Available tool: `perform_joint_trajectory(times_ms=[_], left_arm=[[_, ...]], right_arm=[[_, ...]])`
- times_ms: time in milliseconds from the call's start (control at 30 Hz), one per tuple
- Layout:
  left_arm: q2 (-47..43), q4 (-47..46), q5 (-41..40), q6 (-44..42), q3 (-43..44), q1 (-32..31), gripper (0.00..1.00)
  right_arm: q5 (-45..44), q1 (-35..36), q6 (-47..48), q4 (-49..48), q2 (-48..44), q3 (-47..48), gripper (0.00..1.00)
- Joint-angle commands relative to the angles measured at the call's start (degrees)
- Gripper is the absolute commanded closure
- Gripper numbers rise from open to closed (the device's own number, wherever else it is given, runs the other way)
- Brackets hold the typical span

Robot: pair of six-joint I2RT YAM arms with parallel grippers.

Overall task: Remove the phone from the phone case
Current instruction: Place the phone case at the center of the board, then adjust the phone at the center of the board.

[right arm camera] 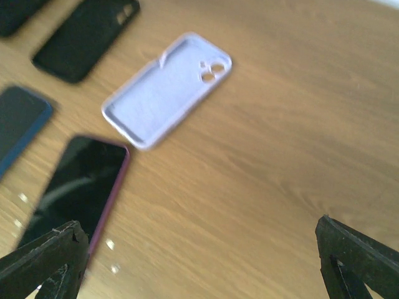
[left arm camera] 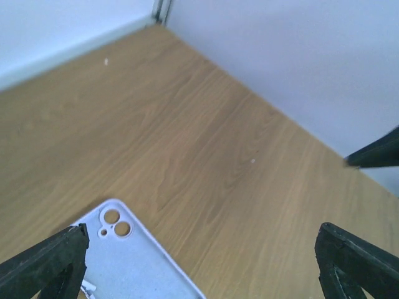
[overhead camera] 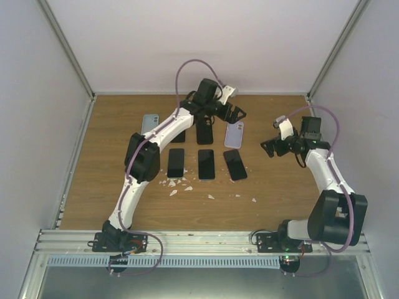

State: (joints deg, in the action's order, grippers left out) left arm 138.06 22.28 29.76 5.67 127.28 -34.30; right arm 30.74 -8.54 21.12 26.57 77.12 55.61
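the left fingers (left arm camera: 50, 261) are being held wide apart, empty, over the far end of the lilac case (left arm camera: 134, 265) on the table (overhead camera: 112, 187); the right fingers (right arm camera: 43, 261) are being held open to its right. the phone (right arm camera: 75, 187) is lying just nearward of the case, long axis at an angle to the case's, judged nearer the right fingers.
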Motion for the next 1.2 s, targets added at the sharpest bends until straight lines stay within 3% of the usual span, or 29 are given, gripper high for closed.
perform_joint_trajectory(times_ms=[0, 267, 700, 1167], left_arm=[[-8.3, -4.3, 2.1, -0.8, -5.2, 1.3, 0.01], [-17.7, -3.7, 2.1, 0.2, -13.8, 5.2, 0.01], [-27.0, -5.5, 1.5, 1.6, -23.3, 10.9, 0.01], [-28.7, -5.7, 3.1, 4.1, -24.9, 14.8, 0.01]], right_arm=[[-11.0, 1.6, 11.7, -0.3, -1.2, -3.5, 0.00], [-20.1, 5.5, 18.3, -5.9, 2.6, -8.5, 0.00], [-27.2, 14.3, 19.8, -13.2, 10.5, -13.4, 0.00], [-20.5, 20.0, 21.7, -4.8, 10.6, -13.5, 0.00]])
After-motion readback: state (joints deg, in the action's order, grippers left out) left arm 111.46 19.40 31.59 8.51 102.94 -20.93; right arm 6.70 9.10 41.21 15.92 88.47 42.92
